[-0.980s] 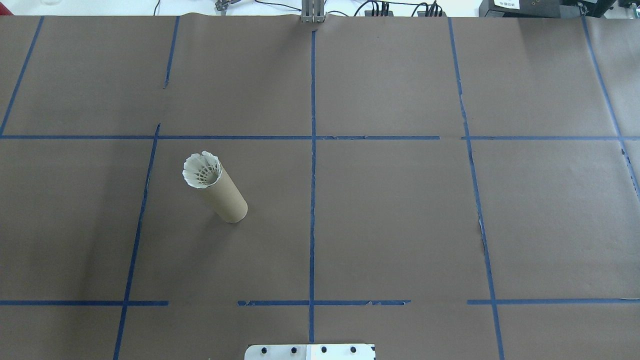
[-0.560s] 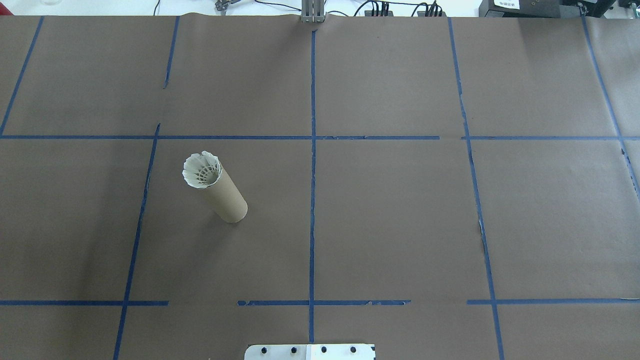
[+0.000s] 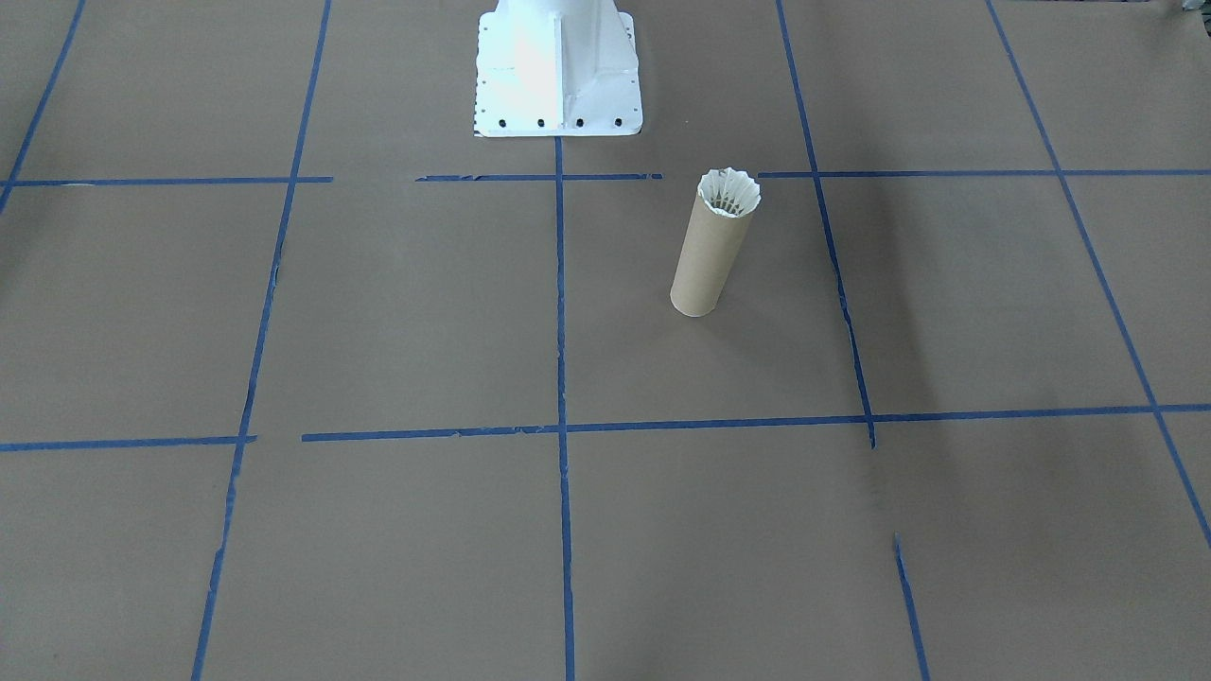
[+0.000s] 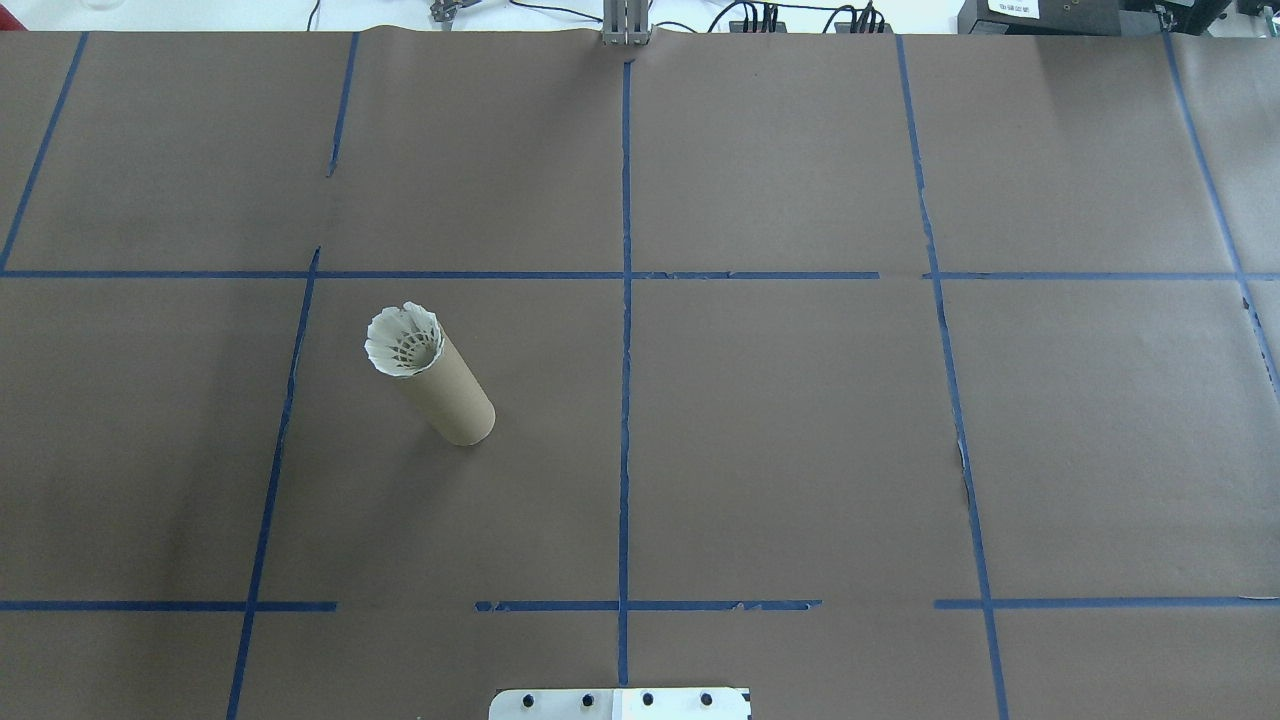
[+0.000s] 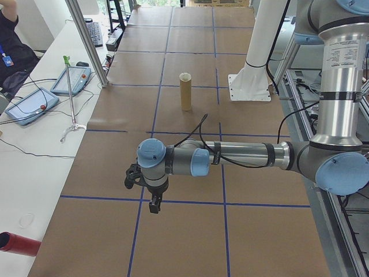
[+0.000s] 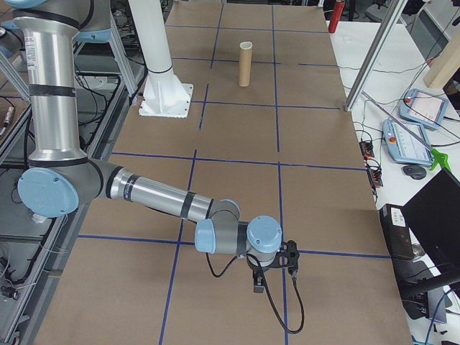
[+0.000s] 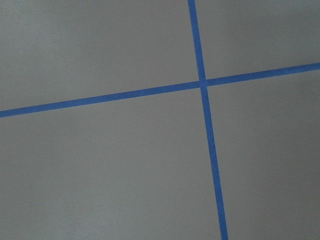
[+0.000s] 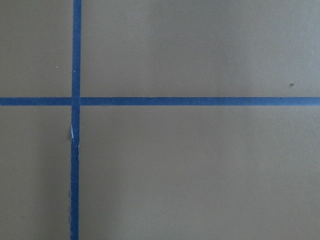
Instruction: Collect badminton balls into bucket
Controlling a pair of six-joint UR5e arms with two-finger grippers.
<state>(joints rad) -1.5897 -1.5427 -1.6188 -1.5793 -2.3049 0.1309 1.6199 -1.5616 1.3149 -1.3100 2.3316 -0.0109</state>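
Note:
The brown cardboard tube (image 4: 452, 398) stands upright left of the table's middle, also seen in the front view (image 3: 705, 265) and both side views (image 5: 185, 95) (image 6: 246, 68). The white feathered shuttlecock (image 4: 404, 340) sits in its mouth, feather skirt flared above the rim (image 3: 728, 193); the cork tip is hidden inside. My left gripper (image 5: 154, 205) hangs high over the paper far from the tube, and I cannot tell whether it is open or shut. The same holds for my right gripper (image 6: 259, 284) at the other end. Both wrist views show only brown paper and blue tape.
Brown paper with blue tape lines covers the table (image 4: 800, 420). The white robot base (image 3: 558, 71) stands at the robot's edge. A side bench with tablets (image 5: 29, 107), a metal post (image 5: 86, 43), a red cylinder (image 5: 17, 243) and a seated person (image 5: 11, 46) lies beyond the far edge.

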